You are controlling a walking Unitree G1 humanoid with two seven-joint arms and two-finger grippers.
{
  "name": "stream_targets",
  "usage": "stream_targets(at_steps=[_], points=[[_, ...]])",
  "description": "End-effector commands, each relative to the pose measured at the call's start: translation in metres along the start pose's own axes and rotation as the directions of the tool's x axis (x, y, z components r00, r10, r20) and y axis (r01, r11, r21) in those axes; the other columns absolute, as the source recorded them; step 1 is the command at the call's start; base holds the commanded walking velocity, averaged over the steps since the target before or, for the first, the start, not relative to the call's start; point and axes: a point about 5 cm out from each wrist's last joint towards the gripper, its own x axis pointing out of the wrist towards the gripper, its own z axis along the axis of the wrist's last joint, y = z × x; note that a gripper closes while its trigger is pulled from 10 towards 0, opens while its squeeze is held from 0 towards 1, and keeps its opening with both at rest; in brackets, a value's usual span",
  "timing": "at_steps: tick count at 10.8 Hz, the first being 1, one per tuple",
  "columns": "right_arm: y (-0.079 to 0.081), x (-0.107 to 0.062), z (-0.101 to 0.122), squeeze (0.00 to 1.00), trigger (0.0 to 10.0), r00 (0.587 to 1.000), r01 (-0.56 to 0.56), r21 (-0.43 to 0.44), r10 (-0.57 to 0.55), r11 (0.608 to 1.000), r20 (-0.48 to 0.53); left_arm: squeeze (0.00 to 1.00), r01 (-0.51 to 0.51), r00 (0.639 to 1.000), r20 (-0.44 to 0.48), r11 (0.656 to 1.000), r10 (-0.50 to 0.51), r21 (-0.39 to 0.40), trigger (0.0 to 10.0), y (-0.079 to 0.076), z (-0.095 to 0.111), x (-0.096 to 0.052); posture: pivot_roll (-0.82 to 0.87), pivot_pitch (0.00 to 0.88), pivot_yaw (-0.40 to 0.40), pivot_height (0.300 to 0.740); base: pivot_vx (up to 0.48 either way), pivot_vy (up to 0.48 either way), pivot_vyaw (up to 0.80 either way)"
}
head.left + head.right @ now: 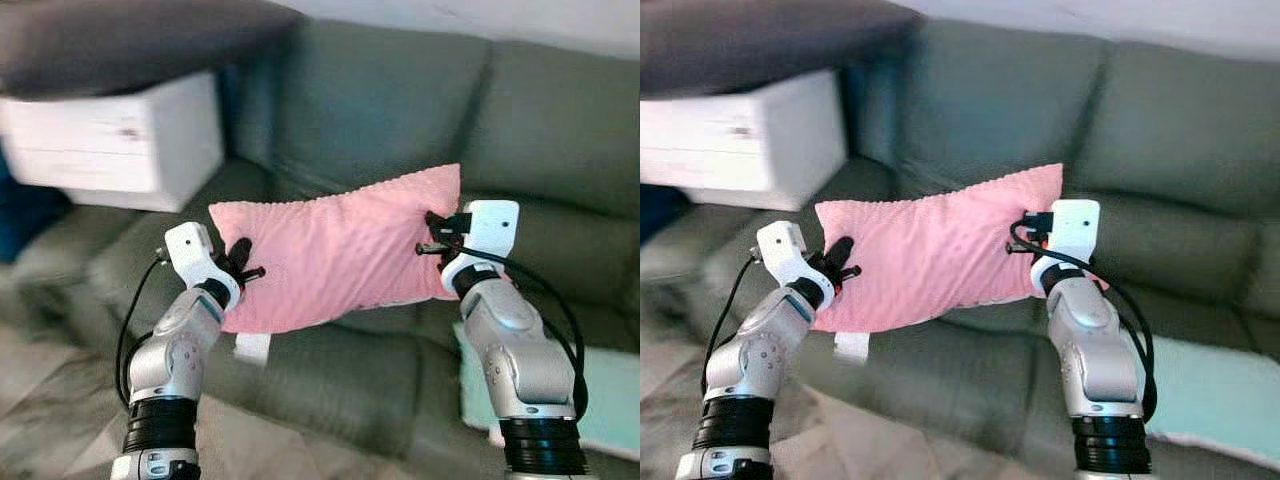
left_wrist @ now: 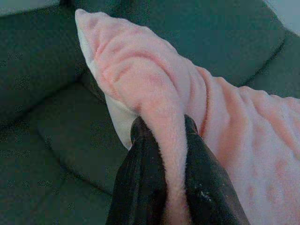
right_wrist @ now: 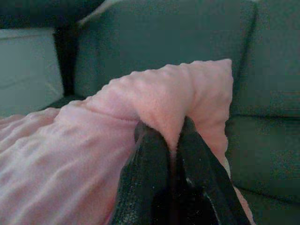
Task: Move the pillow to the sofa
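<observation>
A pink dimpled pillow [image 1: 335, 250] hangs stretched between my two grippers, just above the seat of the dark green sofa [image 1: 390, 120]. My left gripper [image 1: 243, 262] is shut on the pillow's left edge, and a fold of pink fabric [image 2: 171, 154] is pinched between its black fingers [image 2: 140, 183]. My right gripper [image 1: 436, 235] is shut on the right edge near the upper corner, where the fabric [image 3: 173, 112] bunches between the fingers [image 3: 145, 183]. A white tag [image 1: 252, 348] dangles under the pillow's lower left corner.
A white box [image 1: 120, 140] with a dark grey cushion [image 1: 120, 40] on top stands on the sofa's left end. A pale mint cushion [image 1: 610, 400] lies at the lower right. The sofa's back cushions [image 1: 1160, 130] rise behind the pillow.
</observation>
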Motion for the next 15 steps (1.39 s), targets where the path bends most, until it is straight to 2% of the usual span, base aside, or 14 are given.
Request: stream_targets(at_steps=[1,4,13,15], points=[[0.0000,-0.0008,0.0068,0.00,10.0,0.999,0.001,-0.003,0.000,1.000,0.035,0.00,0.015,1.000,0.021,1.000,-0.015,0.010,10.0,-0.0033,0.0077,0.0031,-0.18,0.000,-0.003,0.740,0.000,0.000,-0.79],[0.0009,-0.0012,0.0065,0.00,10.0,0.999,-0.001,-0.001,0.001,1.000,0.034,0.00,0.006,0.999,0.034,1.000,-0.007,0.021,10.0,-0.0008,0.0133,0.0057,-0.18,0.000,-0.004,0.740,0.000,0.000,-0.79],[0.0024,-0.0018,0.0057,0.00,10.0,1.000,-0.007,-0.002,0.007,1.000,0.029,0.00,0.004,1.000,0.024,1.000,-0.005,0.030,10.0,0.0006,0.0087,0.0049,-0.19,0.000,-0.007,0.740,0.000,0.000,-0.79],[0.0032,-0.0023,0.0061,0.00,10.0,0.999,-0.008,-0.002,0.008,1.000,0.032,0.00,0.010,1.000,0.023,0.999,-0.010,0.033,10.0,-0.0003,0.0089,0.0051,-0.19,0.000,-0.008,0.740,0.000,0.319,-0.72]])
